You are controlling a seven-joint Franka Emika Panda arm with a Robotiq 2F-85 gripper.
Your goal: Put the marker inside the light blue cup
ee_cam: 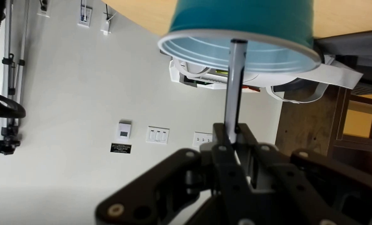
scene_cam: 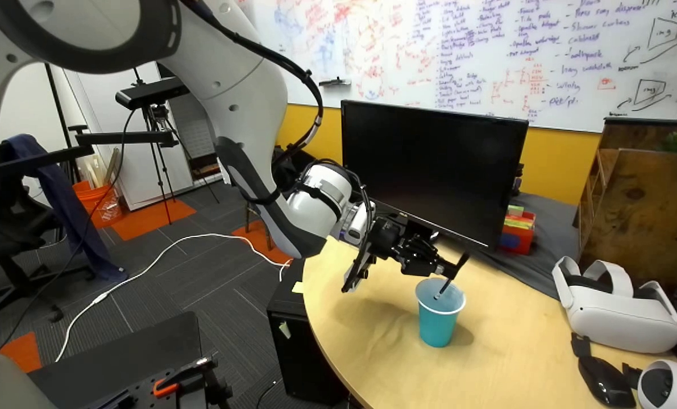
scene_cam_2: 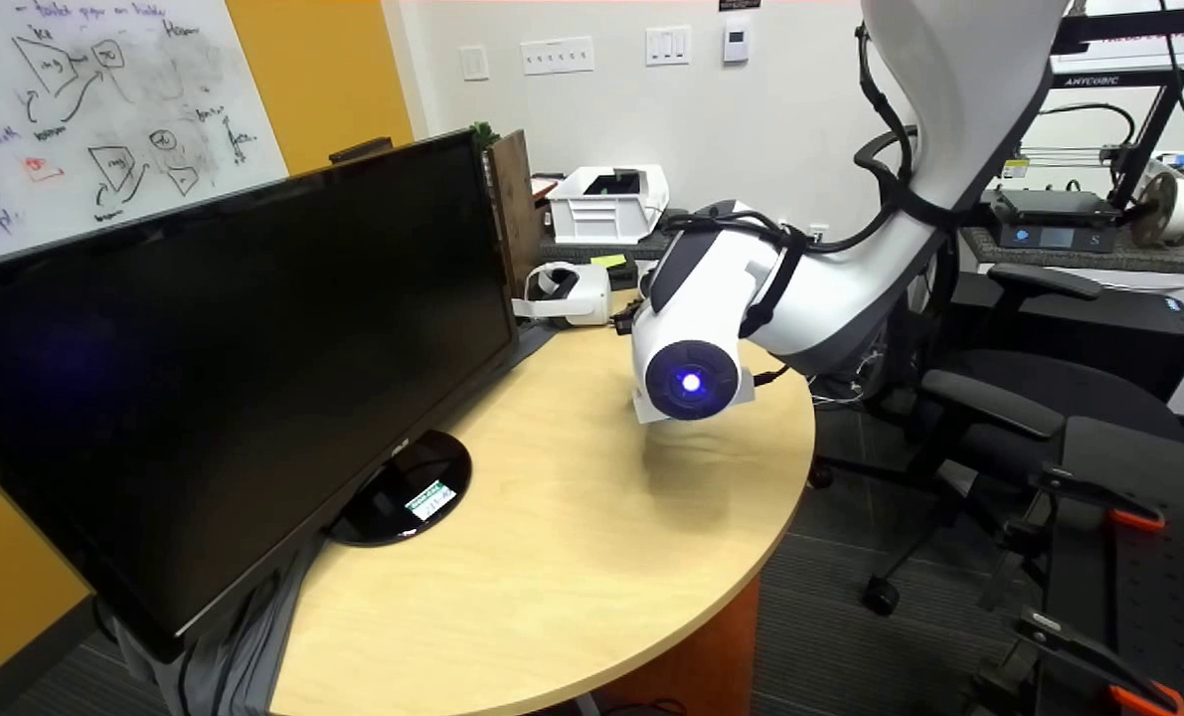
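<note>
The light blue cup stands upright on the round wooden table. My gripper is shut on the dark marker and holds it tilted above the cup. The marker's lower end shows within the cup's opening; how deep it reaches is hard to tell. In the wrist view, the fingertips pinch the marker, which looks silvery with a dark end. That end lies over the mouth of the cup, near the rim. In an exterior view the arm's wrist hides gripper, marker and cup.
A black monitor stands at the back of the table, close to the gripper. A red-orange container is behind it. A white VR headset and a black mouse lie to the cup's side.
</note>
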